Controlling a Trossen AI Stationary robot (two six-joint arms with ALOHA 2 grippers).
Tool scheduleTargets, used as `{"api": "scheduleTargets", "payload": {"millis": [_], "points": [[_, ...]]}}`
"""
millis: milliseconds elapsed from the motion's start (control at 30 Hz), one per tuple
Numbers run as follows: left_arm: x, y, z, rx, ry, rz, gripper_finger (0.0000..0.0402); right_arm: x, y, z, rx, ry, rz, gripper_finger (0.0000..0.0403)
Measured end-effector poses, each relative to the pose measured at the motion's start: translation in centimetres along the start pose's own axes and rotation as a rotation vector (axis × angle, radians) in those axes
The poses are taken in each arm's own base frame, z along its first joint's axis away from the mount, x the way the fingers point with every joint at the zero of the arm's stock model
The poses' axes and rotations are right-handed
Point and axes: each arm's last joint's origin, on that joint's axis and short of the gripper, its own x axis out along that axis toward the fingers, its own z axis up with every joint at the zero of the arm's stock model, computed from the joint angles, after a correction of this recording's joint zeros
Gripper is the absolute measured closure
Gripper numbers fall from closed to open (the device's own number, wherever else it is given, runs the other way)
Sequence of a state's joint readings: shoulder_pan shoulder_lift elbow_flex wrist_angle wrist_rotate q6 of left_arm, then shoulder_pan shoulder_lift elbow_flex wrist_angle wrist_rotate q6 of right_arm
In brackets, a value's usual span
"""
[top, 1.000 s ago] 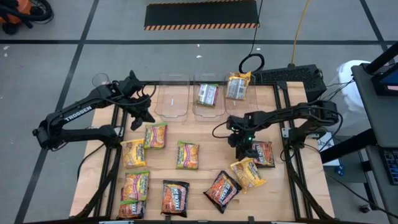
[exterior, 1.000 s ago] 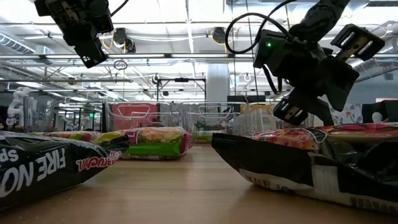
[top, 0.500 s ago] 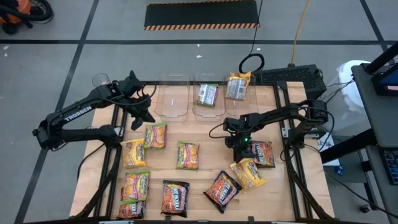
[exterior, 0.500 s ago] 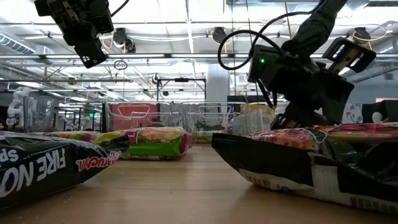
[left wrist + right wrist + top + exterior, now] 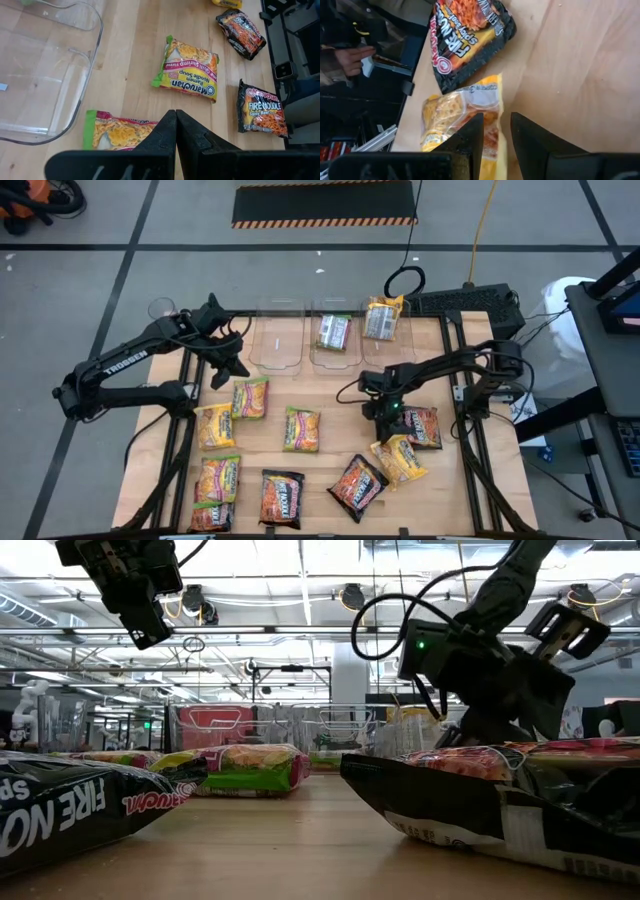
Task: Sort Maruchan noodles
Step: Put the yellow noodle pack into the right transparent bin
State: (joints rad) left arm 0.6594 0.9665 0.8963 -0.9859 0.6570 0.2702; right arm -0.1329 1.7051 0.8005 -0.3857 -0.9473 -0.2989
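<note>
Several Maruchan noodle packets lie flat on the wooden table: green-edged ones (image 5: 249,396) (image 5: 301,429), yellow ones (image 5: 214,426) (image 5: 217,478) and dark ones (image 5: 281,497) (image 5: 357,485) (image 5: 422,426). My right gripper (image 5: 496,117) is open and hangs low over a yellow packet (image 5: 450,112) at the table's right (image 5: 400,459), one finger on each side of the packet's end. My left gripper (image 5: 175,131) is shut and empty. It waits high over the table's far left (image 5: 232,365), above a green-edged packet (image 5: 120,136). My right gripper comes slanting down from the far side, its open fingers (image 5: 470,137) astride the yellow packet's end (image 5: 492,142). I cannot tell whether they touch it. The packet lies flat on the table.
Three clear bins stand along the far edge. The left one (image 5: 279,340) is bare, while the middle one (image 5: 334,333) and the right one (image 5: 384,320) each hold a packet. A dark packet (image 5: 470,35) lies just past the yellow one. Bare wood shows mid-table (image 5: 340,405).
My right gripper has sunk toward the yellow packet, tipping a little steeper, and its fingers have stayed apart. No packet has moved.
</note>
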Motion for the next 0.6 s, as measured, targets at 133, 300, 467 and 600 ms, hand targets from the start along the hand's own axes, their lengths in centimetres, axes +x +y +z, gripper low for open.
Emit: {"api": "scheduleTargets", "payload": {"millis": [133, 300, 467, 600], "points": [[0.0, 0.0, 0.0, -0.012, 0.0, 0.0, 0.0394, 0.5, -0.7, -0.3, 0.018, 0.014, 0.004, 0.031], [0.0, 0.0, 0.0, -0.018, 0.0, 0.0, 0.0394, 0.9, -0.9, -0.4, 0.029, 0.011, 0.062, 0.031], [0.0, 0.0, 0.0, -0.018, 0.0, 0.0, 0.0394, 1.3, -0.5, -0.4, 0.046, 0.006, 0.139, 0.031], [0.0, 0.0, 0.0, -0.018, 0.0, 0.0, 0.0394, 1.8, -0.1, -0.4, 0.025, 0.023, 0.148, 0.031]]}}
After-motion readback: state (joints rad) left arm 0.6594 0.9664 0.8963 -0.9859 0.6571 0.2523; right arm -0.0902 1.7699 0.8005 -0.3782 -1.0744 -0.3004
